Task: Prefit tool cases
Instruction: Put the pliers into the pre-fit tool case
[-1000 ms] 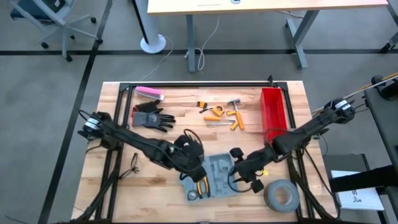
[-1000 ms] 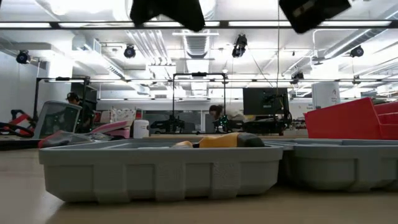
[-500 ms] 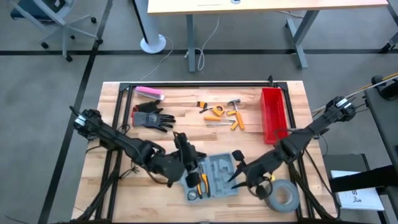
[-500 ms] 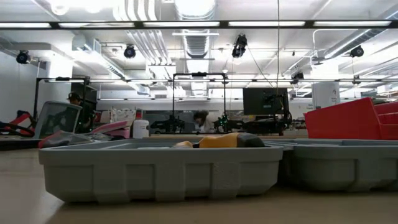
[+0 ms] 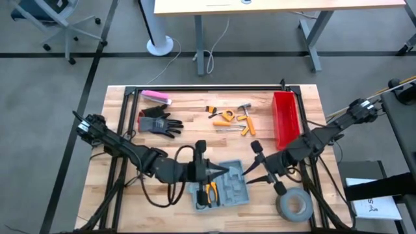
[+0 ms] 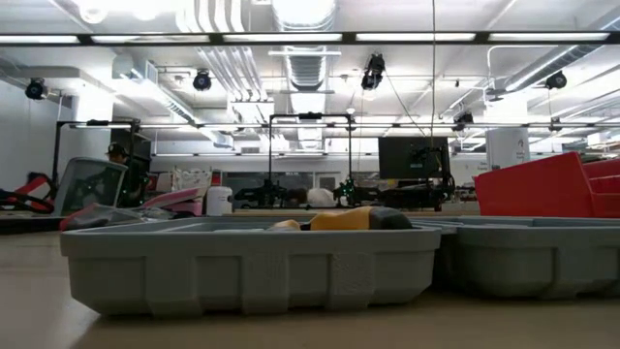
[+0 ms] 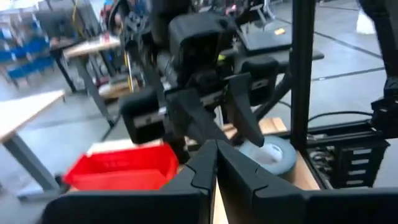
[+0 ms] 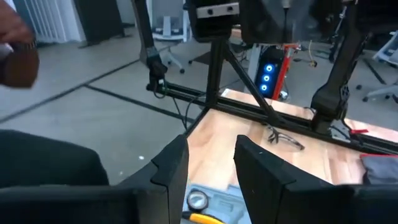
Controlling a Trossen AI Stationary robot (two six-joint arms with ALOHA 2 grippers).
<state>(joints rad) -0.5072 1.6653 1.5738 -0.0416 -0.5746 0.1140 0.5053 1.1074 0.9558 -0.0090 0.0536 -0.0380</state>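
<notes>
1. My left hand (image 5: 227,171) hovered over the near middle of the counter (image 5: 195,107), well above the tool case; its two fingers (image 7: 200,167) were pressed together and held nothing.
2. My right hand (image 5: 255,168) hung just beside the case's right edge, facing the left hand. Its fingers (image 8: 169,163) stood partly apart with nothing between them.
3. The tool case (image 5: 220,187), grey-blue and lying open and flat, sat near the front edge of the counter, between my two hands. Its moulded slots held orange-handled pliers (image 5: 209,192) and a small round item I could not identify. From counter height it showed as two shallow grey trays side by side, with an orange-and-dark tool rising above the rim.
4. Step in hand, as I judged it: filling the case, partway done, since several slots looked vacant and neither hand carried a tool.
5. The next move probably called for reaching to the loose tools farther back, closing on one, and lowering it square into its matching slot.
6. A grey tape roll (image 5: 294,203) lay at the near right corner, just beside the right arm.
7. A red bin (image 5: 285,120) stood farther off along the right side; I could not tell what it contained.
8. Loose orange-handled tools (image 5: 231,118) lay in the far middle of the counter.
9. A black glove (image 5: 158,122) and a pink object (image 5: 156,97) lay at the far left.
</notes>
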